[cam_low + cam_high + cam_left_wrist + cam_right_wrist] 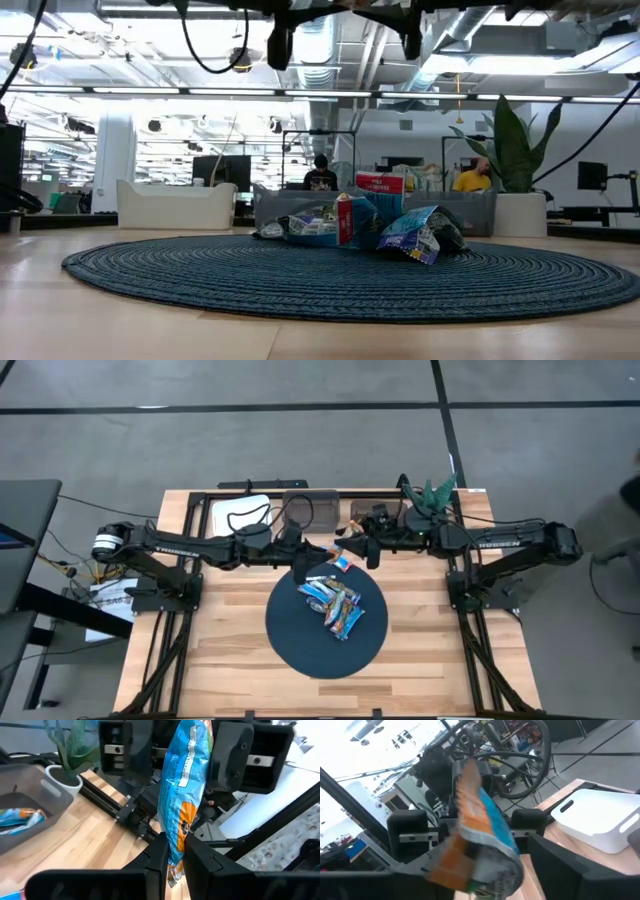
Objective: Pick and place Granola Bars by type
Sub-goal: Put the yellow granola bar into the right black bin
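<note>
Two dark arms meet above the far edge of the round dark-blue woven mat (290, 635) on our light wooden worktop (225, 660); between them hangs one shiny blue, white and orange wrapped granola bar (343, 560).

Our left end effector (174, 851) has its fingers together on the lower end of that bar (181, 795), as the left wrist view shows; the white patch on the wrapper carries print that we cannot read. Our right end effector (485, 865) faces it from the other side; the bar (480, 827) lies between its fingers, which stand apart; whether they press the wrapper we cannot tell.

Most of the bars sit in a loose heap of blue, white-blue and orange-brown wrapped granola bars (333, 603) near the mat's middle; the low view shows the heap (365, 225) crumpled together, its lettering too small to read.

Along the far side of the worktop stand a white plastic bin (238, 512) and a grey plastic bin (305, 507); a grey bin (25, 812) in the left wrist view holds a blue-wrapped bar (19, 816). White lettering on both arms reads "TROSSEN" (497, 544).
</note>
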Controlling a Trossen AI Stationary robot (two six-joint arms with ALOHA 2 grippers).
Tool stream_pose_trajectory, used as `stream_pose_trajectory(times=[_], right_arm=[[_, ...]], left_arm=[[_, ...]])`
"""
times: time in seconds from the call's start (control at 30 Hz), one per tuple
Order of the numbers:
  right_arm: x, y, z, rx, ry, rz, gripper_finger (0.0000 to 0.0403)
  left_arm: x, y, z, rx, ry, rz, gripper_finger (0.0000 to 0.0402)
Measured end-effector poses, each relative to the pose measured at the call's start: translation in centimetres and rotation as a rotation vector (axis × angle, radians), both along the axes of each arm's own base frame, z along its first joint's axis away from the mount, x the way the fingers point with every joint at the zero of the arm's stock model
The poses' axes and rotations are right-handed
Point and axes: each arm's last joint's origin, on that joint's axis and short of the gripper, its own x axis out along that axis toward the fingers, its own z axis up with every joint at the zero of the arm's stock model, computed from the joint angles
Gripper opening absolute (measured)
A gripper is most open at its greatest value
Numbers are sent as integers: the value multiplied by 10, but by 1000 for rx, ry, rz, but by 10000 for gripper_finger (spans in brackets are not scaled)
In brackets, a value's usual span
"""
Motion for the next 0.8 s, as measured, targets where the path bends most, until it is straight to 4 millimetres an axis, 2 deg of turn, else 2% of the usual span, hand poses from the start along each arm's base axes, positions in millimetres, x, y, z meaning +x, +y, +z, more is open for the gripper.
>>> stream_pose_trajectory(times=[0.23,0.37,0.47,0.57,0.7,0.8], right_arm=[[-1,1,1,-12,-5,22,71],[-1,2,1,-27,-6,34,18],[-1,1,1,-28,-4,36,12],[-1,1,1,-27,-1,37,31],[-1,0,0,-26,2,32,44],[-1,-2,-1,-28,21,31,30]], left_arm=[[0,0,-1,2,11,2,40],[0,0,-1,11,11,1,41],[0,0,-2,13,19,1,42],[0,1,-2,-7,23,-2,58],[-1,9,-4,-81,42,-27,108],[-2,20,-8,-104,76,-27,155]])
